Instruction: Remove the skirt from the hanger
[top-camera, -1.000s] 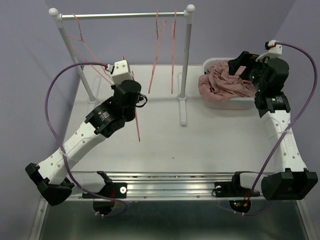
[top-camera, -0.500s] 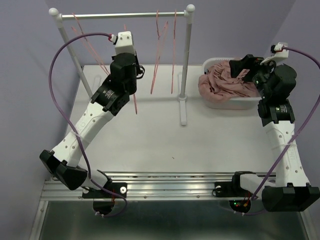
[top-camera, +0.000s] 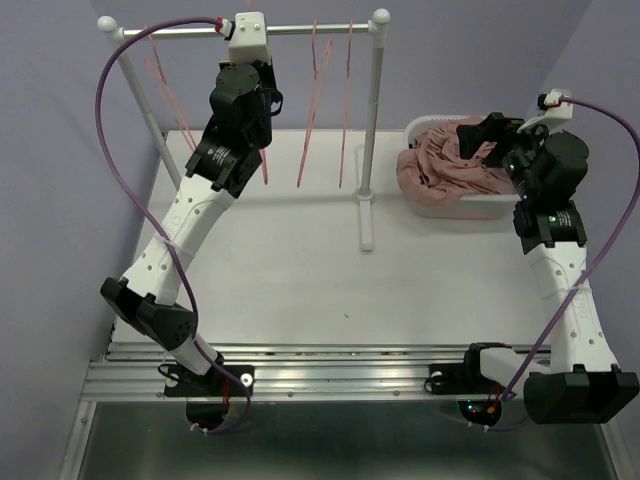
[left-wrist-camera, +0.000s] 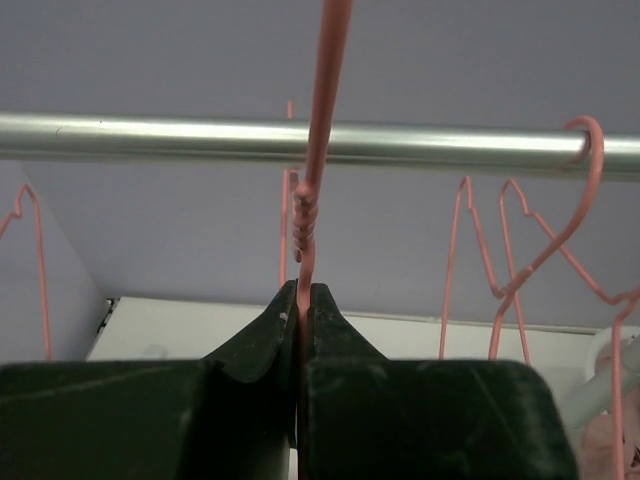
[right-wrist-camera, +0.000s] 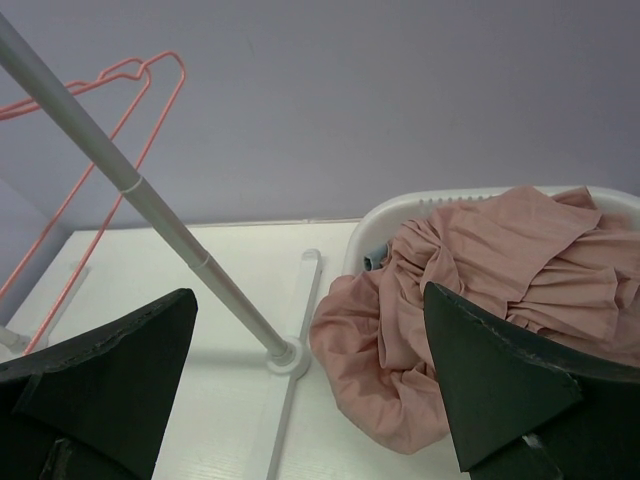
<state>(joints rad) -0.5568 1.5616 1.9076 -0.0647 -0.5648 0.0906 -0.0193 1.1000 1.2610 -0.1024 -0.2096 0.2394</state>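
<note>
left gripper (left-wrist-camera: 303, 300) has climbed to the rail (left-wrist-camera: 150, 137) along the far edge, fingers clamped on a pink hanger (left-wrist-camera: 318, 130). right gripper (right-wrist-camera: 308, 300) spread wide (holding nothing) above skirt (right-wrist-camera: 470, 270), heaped in basket (right-wrist-camera: 440, 200), far-right corner.

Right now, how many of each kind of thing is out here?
Arms: 2
Rack: 1
Hangers: 4, as far as I can separate them
Basket: 1
Skirt: 1
Total: 9
</note>
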